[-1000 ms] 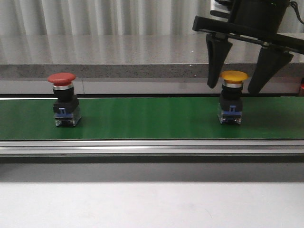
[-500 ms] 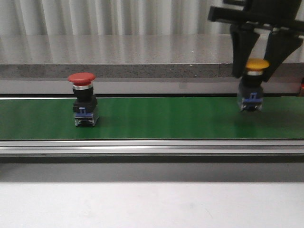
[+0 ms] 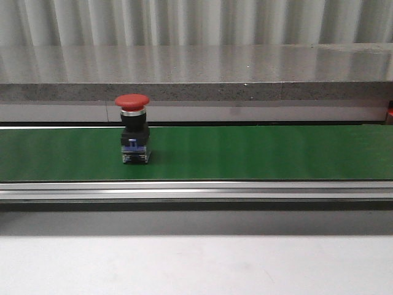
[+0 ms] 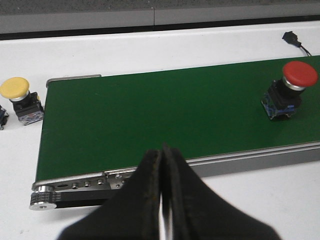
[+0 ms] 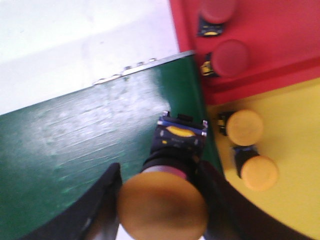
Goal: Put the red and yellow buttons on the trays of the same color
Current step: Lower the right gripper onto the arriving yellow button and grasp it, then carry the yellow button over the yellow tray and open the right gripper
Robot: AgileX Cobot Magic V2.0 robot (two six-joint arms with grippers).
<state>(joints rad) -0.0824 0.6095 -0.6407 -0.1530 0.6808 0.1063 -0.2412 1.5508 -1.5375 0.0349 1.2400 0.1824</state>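
Note:
A red button [image 3: 132,102] stands upright on the green belt [image 3: 258,153], left of its middle; the left wrist view shows this red button [image 4: 299,75] too. My left gripper [image 4: 162,151] is shut and empty, hovering off the belt's near edge, far from the button. My right gripper [image 5: 162,180] is shut on a yellow button [image 5: 162,204], held above the belt's end [image 5: 75,145] beside the trays. The red tray [image 5: 282,35] holds two red buttons [image 5: 230,57]. Two yellow buttons [image 5: 245,127] lie on the yellow tray [image 5: 297,115]. Neither gripper appears in the front view.
Another yellow button [image 4: 15,89] sits on the white table [image 4: 150,50] past the belt's far end, next to a part-seen dark object [image 4: 1,117]. A metal rail [image 3: 196,190] borders the belt in front. A grey ledge [image 3: 196,91] runs behind it.
My right gripper closed on the yellow button, lifted it off the belt and left the front view to the right. The red button rode the belt rightward.

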